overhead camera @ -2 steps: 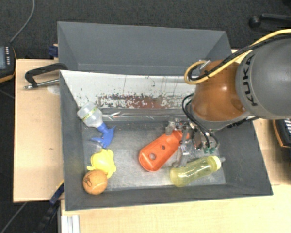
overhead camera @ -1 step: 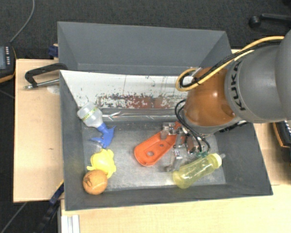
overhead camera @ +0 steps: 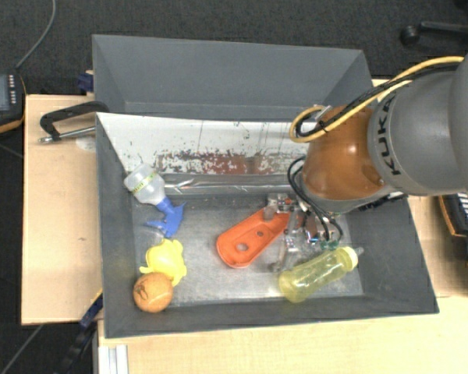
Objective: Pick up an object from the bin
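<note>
My gripper (overhead camera: 292,238) stands inside the bin (overhead camera: 218,84), right of centre on the floor, entering from the right.

1. Flat paddle with a hole (overhead camera: 248,241): lies mid-floor, directly left of my gripper, its far end up against it.
2. Bottle (overhead camera: 316,273): lies on its side just in front of my gripper and slightly right, near the front wall.
3. Spray bottle (overhead camera: 152,197): left rear, beside the left wall, well apart from my gripper.
4. Soft toy (overhead camera: 165,259): in front of the spray bottle.
5. Ball (overhead camera: 153,293): front-left corner, touching the toy's front edge.
</note>
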Tool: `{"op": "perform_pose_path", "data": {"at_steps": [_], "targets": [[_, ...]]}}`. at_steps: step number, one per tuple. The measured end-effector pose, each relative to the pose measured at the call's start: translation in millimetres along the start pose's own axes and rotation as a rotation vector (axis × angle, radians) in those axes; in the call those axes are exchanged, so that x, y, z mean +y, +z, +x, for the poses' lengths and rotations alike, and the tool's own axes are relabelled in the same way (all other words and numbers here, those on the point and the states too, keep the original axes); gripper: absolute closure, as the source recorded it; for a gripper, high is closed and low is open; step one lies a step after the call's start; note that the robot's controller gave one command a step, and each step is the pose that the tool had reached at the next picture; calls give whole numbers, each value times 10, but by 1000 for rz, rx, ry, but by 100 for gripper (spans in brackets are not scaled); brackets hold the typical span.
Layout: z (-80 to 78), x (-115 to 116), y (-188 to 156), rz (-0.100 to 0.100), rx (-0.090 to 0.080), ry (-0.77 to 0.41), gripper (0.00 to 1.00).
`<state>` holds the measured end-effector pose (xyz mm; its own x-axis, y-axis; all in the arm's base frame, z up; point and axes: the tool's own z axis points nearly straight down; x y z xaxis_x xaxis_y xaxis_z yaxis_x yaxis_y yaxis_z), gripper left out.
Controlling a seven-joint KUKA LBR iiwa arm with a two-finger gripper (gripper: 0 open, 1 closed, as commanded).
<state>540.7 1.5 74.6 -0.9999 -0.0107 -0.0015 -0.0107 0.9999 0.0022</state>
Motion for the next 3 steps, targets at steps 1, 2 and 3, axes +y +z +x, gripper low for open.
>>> {"op": "perform_pose_path", "data": {"at_steps": [1,2,3], "targets": [[200,330,-47,-4,7,58,100],[202,330,-45,-4,7,58,0],[202,330,-45,-4,7,58,0]]}}
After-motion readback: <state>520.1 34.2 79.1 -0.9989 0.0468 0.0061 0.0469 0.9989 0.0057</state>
